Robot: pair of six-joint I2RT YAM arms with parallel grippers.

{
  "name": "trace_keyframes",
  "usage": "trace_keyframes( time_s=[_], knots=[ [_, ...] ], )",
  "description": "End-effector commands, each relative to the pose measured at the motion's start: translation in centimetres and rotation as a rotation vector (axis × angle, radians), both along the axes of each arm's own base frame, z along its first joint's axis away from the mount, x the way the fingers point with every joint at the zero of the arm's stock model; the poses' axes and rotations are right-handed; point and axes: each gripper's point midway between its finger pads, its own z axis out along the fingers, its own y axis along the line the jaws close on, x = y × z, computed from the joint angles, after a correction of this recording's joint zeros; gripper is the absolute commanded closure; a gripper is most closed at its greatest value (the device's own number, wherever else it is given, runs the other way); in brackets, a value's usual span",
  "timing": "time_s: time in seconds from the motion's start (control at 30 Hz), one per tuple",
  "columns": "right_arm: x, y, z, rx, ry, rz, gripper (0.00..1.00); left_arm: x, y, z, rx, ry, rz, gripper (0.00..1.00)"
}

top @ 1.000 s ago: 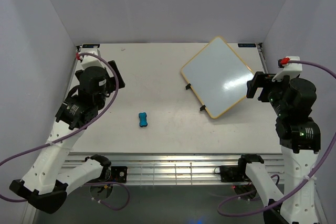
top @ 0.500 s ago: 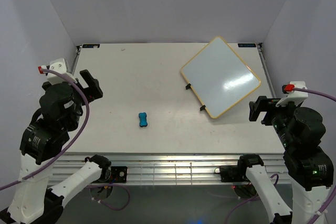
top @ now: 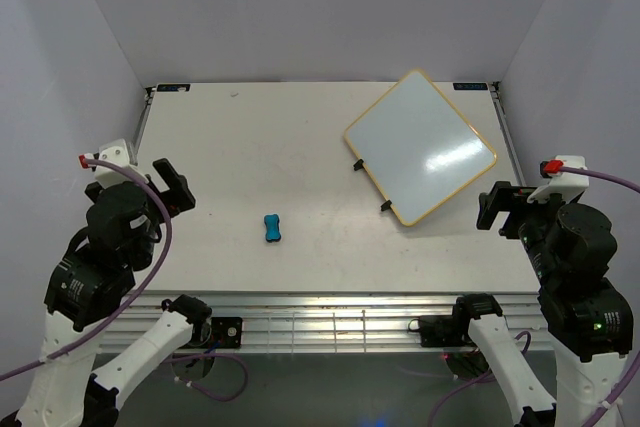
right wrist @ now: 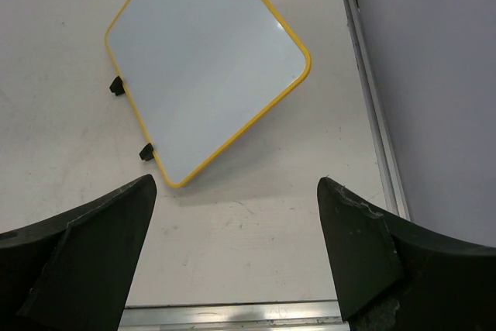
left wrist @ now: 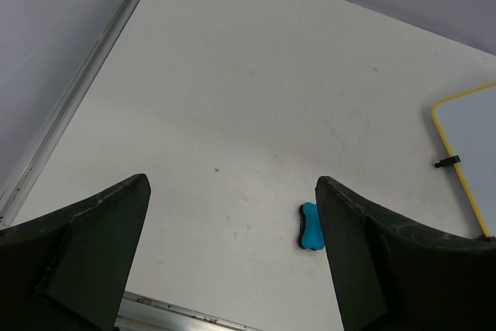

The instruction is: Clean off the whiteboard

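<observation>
The whiteboard [top: 420, 147] lies turned like a diamond at the table's far right. It has a yellow frame, two small black feet on its left edge and a plain white face with glare. In the right wrist view the whiteboard [right wrist: 205, 60] lies ahead of my right gripper [right wrist: 236, 182], apart from it. The small blue eraser [top: 272, 228] lies at the table's middle near side. My left gripper [top: 176, 187] hangs open at the near left, left of the eraser. My right gripper [top: 500, 209] hangs open near the board's lower right. In the left wrist view the eraser [left wrist: 310, 226] shows beside the right finger of my left gripper [left wrist: 231, 184].
The white table [top: 280, 137] is boxed in by pale walls on the left, back and right. A metal rail [top: 330, 312] runs along the near edge. Side rails [right wrist: 372, 106] border the table on both sides.
Both arms have drawn back toward the near edge: the left gripper from the far left, the right gripper from beside the whiteboard's right corner. Whiteboard and eraser have not moved.
</observation>
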Motion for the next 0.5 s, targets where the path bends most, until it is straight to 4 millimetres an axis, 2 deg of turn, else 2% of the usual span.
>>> trace_keyframes(
  time_s=[0.0, 0.27, 0.47],
  knots=[
    [0.31, -0.6, 1.53, 0.008, -0.062, -0.039, 0.1, -0.15, 0.65, 1.07, -0.017, -0.049, 0.034, 0.02],
    [0.45, -0.25, 1.57, 0.014, -0.063, -0.022, 0.1, -0.16, 0.75, 1.12, -0.004, -0.07, 0.026, 0.02],
    [0.9, 0.13, 0.78, 0.016, -0.044, -0.006, 0.1, -0.15, 0.67, 0.9, -0.008, -0.076, 0.022, 0.02]
  ],
)
